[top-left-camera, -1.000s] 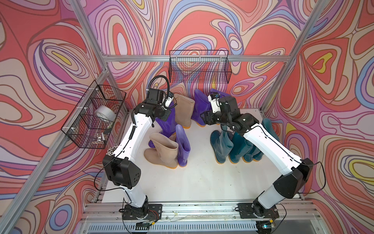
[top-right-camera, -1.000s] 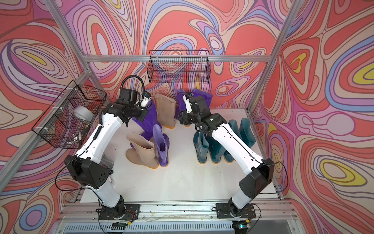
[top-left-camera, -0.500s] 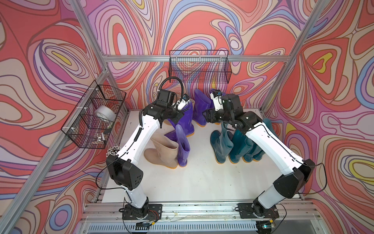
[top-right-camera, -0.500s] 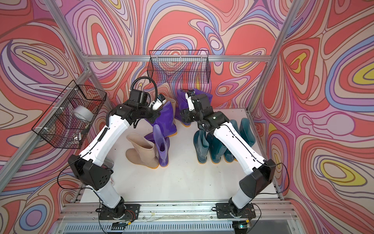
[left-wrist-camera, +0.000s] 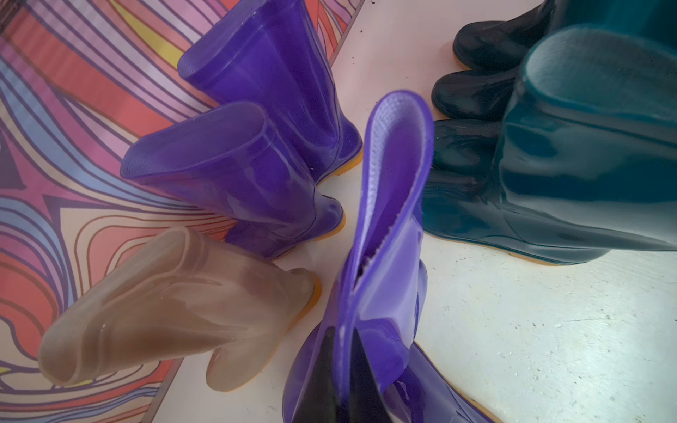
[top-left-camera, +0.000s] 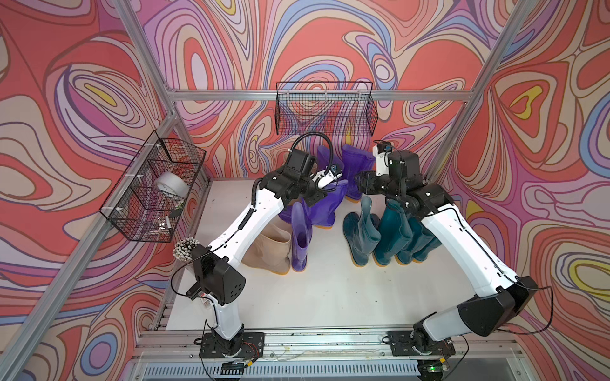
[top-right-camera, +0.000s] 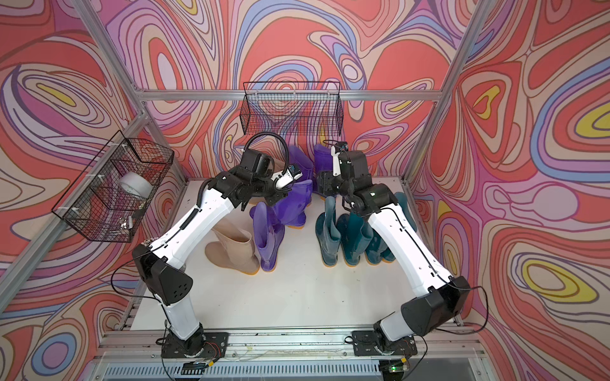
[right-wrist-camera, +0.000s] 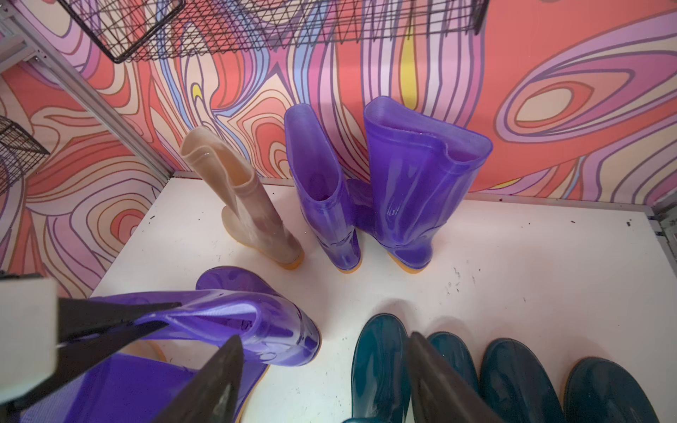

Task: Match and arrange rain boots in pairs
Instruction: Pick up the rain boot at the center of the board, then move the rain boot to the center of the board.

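vs a second ago: we bring the held purple boot (top-left-camera: 325, 206) rightward, now just in front of the back purple boots | left gripper (right-wrist-camera: 172, 313) pinches its cuff | right gripper (right-wrist-camera: 323, 340) spread wider, empty | count: four purple boots (right-wrist-camera: 414, 190), four teal boots (top-left-camera: 386, 237), two beige boots (right-wrist-camera: 245, 197)

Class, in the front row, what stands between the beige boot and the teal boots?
A purple boot, beside the beige boot; then bare table up to the teal boots, in both top views.
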